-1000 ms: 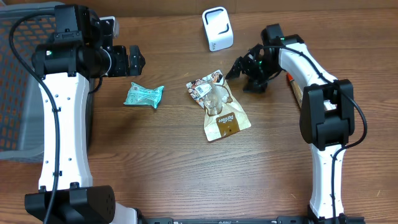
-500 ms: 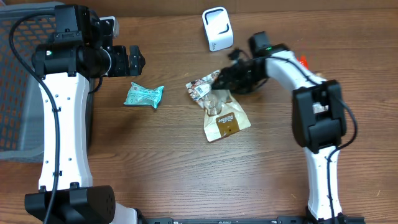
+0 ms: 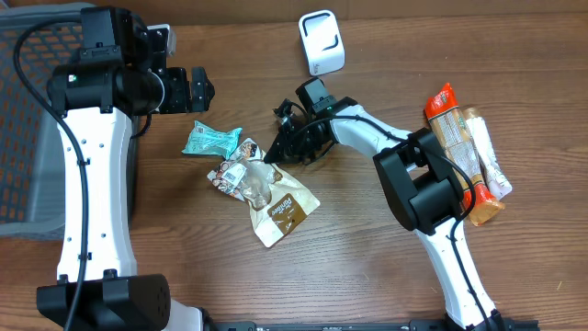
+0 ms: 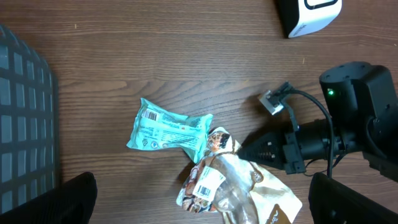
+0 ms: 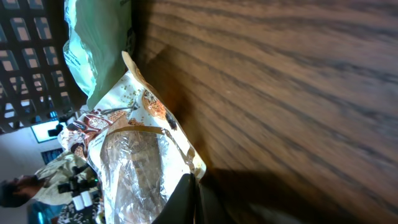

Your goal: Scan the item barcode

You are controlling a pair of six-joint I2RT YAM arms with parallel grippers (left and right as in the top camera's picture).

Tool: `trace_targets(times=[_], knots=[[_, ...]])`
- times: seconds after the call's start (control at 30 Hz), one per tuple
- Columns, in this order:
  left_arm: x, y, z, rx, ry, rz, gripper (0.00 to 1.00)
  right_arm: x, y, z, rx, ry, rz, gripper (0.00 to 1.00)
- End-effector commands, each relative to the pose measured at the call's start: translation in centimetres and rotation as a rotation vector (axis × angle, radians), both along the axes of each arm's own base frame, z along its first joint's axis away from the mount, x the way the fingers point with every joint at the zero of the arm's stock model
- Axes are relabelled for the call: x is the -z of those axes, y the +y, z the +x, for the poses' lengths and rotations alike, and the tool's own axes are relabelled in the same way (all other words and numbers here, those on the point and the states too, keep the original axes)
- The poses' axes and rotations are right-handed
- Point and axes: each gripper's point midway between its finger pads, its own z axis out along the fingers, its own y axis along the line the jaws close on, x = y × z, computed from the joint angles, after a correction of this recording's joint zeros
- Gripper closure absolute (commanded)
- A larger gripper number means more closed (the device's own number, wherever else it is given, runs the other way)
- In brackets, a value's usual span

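A brown and white snack pouch (image 3: 273, 195) with a white barcode label (image 4: 206, 182) lies flat left of the table's middle. Its upper edge touches a teal packet (image 3: 211, 140). My right gripper (image 3: 274, 156) is low at the pouch's upper right edge. In the right wrist view its fingers are pressed together (image 5: 196, 176) on the pouch's foil edge (image 5: 140, 162). The white scanner (image 3: 321, 42) stands at the back. My left gripper (image 3: 200, 87) hovers wide open above the teal packet (image 4: 168, 127), with nothing between its fingers (image 4: 202, 205).
A dark grey mesh basket (image 3: 23, 119) fills the left side. Several snack packages (image 3: 464, 152) lie stacked at the right, beside the right arm's base.
My right arm swept left across the table and its jaws closed. The snack pouch slid left with it and turned, ending against the teal packet. The left arm stayed still.
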Motion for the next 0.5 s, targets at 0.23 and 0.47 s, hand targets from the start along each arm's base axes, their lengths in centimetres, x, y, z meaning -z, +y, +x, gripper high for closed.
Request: trace_targets(times=[0.23,0.47], knots=[[-0.6,-0.3,0.2,0.002,-0.019,0.000,0.00,-0.1,-7.9,5.6,0.204,-0.133,-0.317,0.96],[-0.6,-0.3,0.2,0.002,-0.019,0.000,0.01,-8.1,-8.6,4.9,0.207,-0.214,-0.294,0.96]])
